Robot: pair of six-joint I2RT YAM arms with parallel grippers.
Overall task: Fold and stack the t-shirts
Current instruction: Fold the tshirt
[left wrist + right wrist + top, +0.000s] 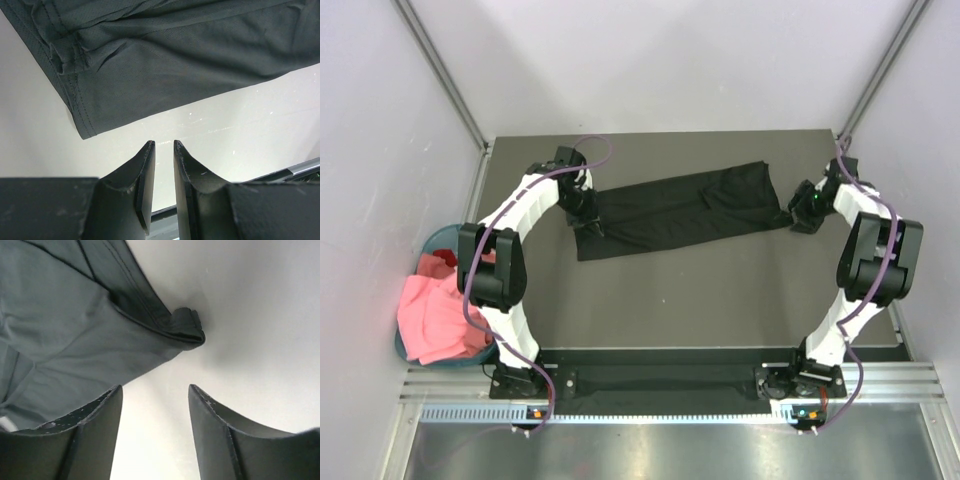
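Shirt: plain black fabric t-shirt lies flat on the grey worktop.
Left end effector: narrow gap, empty, beside its hem.
Right end effector: wide, empty, at the opposite end.

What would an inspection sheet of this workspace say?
Surface: dark grey tabletop, flat.
Job's things: plain black fabric t-shirt folded into a long strip, lying flat; pink fabric shirt and red fabric shirt heaped in round teal basket at left.
Clutter: nothing seen.
Grippers: left gripper slightly open, empty, beside the hem; right gripper open, empty, facing shirt's corner.
Cables: purple cables along both arms.
Surroundings: pale walls, metal rail in front.
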